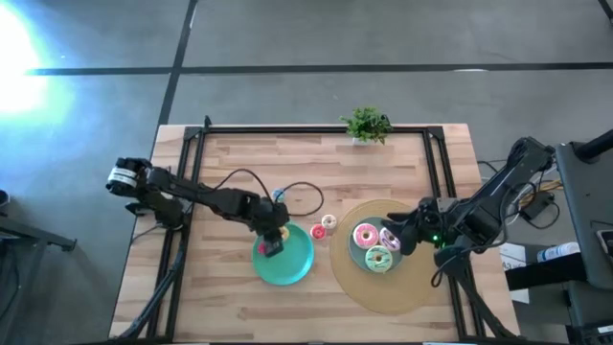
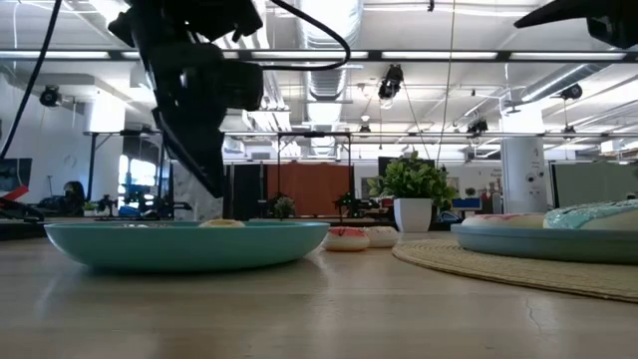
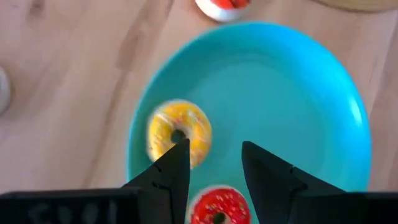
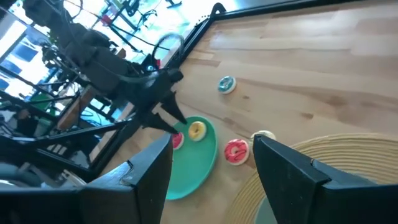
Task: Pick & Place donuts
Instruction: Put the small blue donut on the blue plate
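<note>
My left gripper hangs open over the near-left teal plate. A tiny yellow donut and a tiny red donut lie flat on that plate; the red one shows between my fingers, apart from them. On the bare wood lie another red donut, a cream one and a blue one. The pink, white-purple and green donuts lie on a second teal plate. My right gripper is open beside them, at that plate's right side.
The second plate sits on a round woven mat. A small potted plant stands at the far edge. A dark cable loops over the wood by the blue donut. Dark frame rails border the table. Bare wood lies along the near edge.
</note>
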Robot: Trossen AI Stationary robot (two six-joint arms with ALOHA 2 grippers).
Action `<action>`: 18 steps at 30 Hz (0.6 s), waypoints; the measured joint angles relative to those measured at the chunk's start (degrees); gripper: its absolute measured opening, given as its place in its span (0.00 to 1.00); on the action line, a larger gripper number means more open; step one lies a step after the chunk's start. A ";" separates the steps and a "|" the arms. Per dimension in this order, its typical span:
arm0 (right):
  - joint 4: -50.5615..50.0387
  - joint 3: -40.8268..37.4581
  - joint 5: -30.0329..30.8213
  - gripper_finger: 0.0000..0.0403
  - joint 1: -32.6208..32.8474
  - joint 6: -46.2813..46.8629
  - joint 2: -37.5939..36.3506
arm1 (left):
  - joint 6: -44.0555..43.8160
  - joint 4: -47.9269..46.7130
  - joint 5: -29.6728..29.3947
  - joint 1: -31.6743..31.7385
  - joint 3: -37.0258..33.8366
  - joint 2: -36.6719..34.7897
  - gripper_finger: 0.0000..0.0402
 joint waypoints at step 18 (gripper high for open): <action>19.53 -7.80 -1.55 0.54 -2.56 -7.71 0.00 | 2.33 -9.22 -7.63 18.79 5.41 -0.73 0.30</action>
